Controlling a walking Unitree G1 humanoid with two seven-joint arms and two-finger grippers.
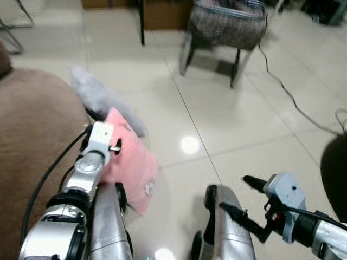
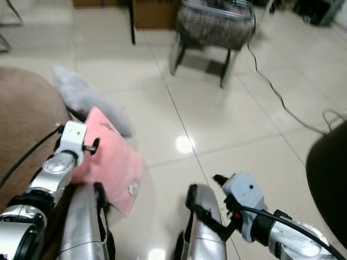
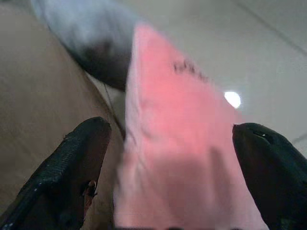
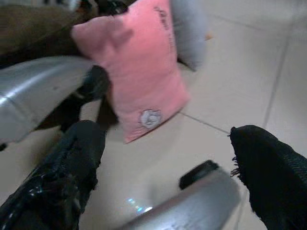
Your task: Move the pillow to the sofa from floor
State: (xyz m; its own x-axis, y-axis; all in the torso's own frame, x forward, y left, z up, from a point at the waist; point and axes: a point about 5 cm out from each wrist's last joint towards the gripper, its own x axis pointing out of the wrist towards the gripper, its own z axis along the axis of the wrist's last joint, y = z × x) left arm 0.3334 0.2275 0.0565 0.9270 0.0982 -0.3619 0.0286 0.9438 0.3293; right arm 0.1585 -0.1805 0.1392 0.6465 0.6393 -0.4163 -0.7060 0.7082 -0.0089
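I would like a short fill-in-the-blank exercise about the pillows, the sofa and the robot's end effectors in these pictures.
1. The left end effector has its fingers on either side of the ____ pillow.
2. A ____ pillow lies behind it on the floor.
3. The sofa beside them is ____ in colour.
4. The right end effector is open and holds ____.

Missing words: pink; grey; brown; nothing

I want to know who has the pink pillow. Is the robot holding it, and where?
Can't tell: the left tool is open around the pink pillow, its upper end. The right tool holds nothing.

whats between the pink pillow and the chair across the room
Bare tiled floor, seen in the left eye view, lies between the pink pillow and the chair; a grey pillow sits off beside it.
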